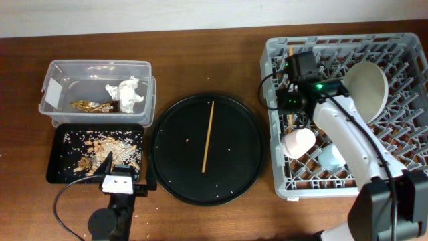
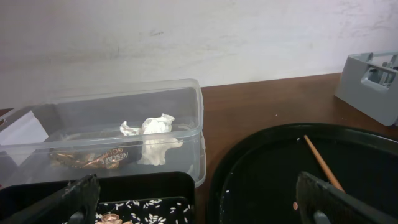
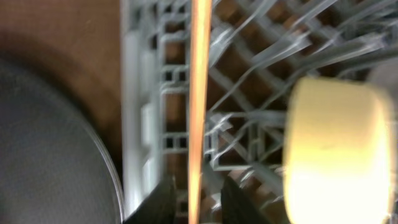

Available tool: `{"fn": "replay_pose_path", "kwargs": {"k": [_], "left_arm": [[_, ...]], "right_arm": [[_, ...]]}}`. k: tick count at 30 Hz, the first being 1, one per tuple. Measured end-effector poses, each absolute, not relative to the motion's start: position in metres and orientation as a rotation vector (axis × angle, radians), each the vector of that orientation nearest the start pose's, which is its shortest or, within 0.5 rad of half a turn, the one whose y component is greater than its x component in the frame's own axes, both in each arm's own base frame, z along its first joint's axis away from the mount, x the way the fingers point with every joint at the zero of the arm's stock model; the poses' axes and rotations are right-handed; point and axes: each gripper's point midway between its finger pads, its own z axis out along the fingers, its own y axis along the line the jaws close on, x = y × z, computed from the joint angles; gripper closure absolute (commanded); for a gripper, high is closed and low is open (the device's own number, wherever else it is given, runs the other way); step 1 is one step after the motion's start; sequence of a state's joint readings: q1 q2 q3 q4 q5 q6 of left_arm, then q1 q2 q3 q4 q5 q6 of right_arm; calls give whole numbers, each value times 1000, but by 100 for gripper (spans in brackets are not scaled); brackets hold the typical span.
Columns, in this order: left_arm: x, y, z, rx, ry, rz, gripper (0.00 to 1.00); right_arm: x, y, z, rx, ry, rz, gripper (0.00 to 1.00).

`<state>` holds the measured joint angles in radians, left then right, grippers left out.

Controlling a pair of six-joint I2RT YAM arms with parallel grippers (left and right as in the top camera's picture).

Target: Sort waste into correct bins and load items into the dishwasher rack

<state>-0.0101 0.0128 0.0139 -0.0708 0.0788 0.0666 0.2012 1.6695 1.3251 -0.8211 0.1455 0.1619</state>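
One chopstick (image 3: 199,93) being let go by right jaws over rack (image 1: 409,80) — tissue (image 1: 127,94), wrapper (image 1: 90,106) in tub (image 1: 100,63); left jaws released.

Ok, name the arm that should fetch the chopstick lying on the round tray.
Right. The left fingers are open and empty beside the round tray, but at rest. The right fingers are letting go of the other chopstick over the dishwasher rack.

Overhead view looks straight down on the whole tabletop (image 1: 200,67). Left wrist view sits low, facing the wall (image 2: 186,37) across clear tub (image 2: 186,112) and round tray (image 2: 261,168), both also seen overhead. Right wrist view, blurred, hangs close over the rack (image 3: 140,112).
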Motion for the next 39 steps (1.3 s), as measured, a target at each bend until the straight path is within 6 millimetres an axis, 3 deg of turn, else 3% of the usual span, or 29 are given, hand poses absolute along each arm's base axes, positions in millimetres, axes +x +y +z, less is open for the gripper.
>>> {"fn": "replay_pose_path", "kwargs": {"k": [2,6,8,11,13,14,15,16,17,19,20,21,22,26,28,32,34,37,39], "left_arm": [[246,-16,160,123,1636,-22,1],[246,-16,160,123,1636,-22,1],[246,-16,160,123,1636,-22,1],[246,-16,160,123,1636,-22,1],[246,-16,160,123,1636,-22,1],[246,-16,160,123,1636,-22,1],[246,-16,160,123,1636,-22,1],[246,-16,160,123,1636,-22,1],[246,-16,160,123,1636,-22,1],[246,-16,160,123,1636,-22,1],[246,-16,160,123,1636,-22,1],[246,-16,160,123,1636,-22,1],[246,-16,160,123,1636,-22,1],[246,-16,160,123,1636,-22,1],[246,-16,160,123,1636,-22,1],[246,-16,160,123,1636,-22,1],[246,-16,160,123,1636,-22,1],[246,-16,160,123,1636,-22,1],[246,-16,160,123,1636,-22,1]], "right_arm": [[383,72,126,-86,2731,-64,40],[363,118,140,-199,2721,56,41],[343,154,140,-283,2745,162,40],[309,223,128,-398,2785,300,40],[288,271,93,-412,2851,333,42],[280,283,70,-382,2905,314,52],[278,292,43,-315,2955,290,71],[278,293,20,-271,2995,259,73],[277,289,2,-229,3033,211,82],[284,292,2,-176,3021,225,96],[284,291,2,-165,3022,219,96],[285,290,1,-154,3023,212,92],[285,289,1,-146,3025,209,76],[287,298,6,-231,2997,265,54],[290,300,12,-284,2974,273,50],[346,355,76,-268,2683,542,38],[367,370,96,-195,2571,617,38],[393,380,105,-115,2455,664,36],[409,384,88,-81,2426,665,36]]}}
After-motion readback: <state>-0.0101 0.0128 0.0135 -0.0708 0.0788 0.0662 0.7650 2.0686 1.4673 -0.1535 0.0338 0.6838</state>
